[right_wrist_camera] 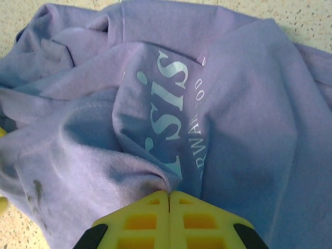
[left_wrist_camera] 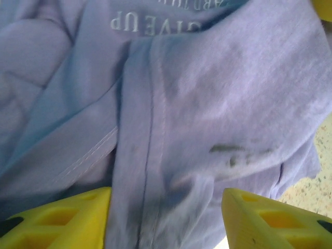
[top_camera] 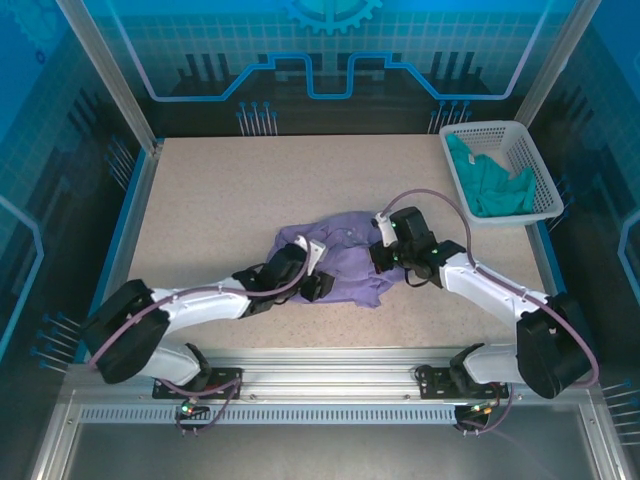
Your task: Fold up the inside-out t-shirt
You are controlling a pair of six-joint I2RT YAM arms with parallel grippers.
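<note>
The lavender inside-out t-shirt (top_camera: 345, 255) lies bunched at the middle of the table, between both arms. My left gripper (top_camera: 316, 268) is moving above its left part. In the left wrist view the gripper's (left_wrist_camera: 166, 207) yellow fingers (left_wrist_camera: 62, 218) stand apart, with wrinkled shirt cloth (left_wrist_camera: 207, 78) and a seam lying loose between them. My right gripper (top_camera: 386, 256) is at the shirt's right part. Seen from the right wrist, that gripper (right_wrist_camera: 168, 194) is shut, pinching a raised fold of the shirt (right_wrist_camera: 249, 104) beside white lettering (right_wrist_camera: 166, 83).
A white basket (top_camera: 530, 150) stands at the table's back right corner with a teal garment (top_camera: 490, 185) in it. Speckled tabletop (top_camera: 230, 190) spreads behind and left of the shirt. Metal frame posts border the table.
</note>
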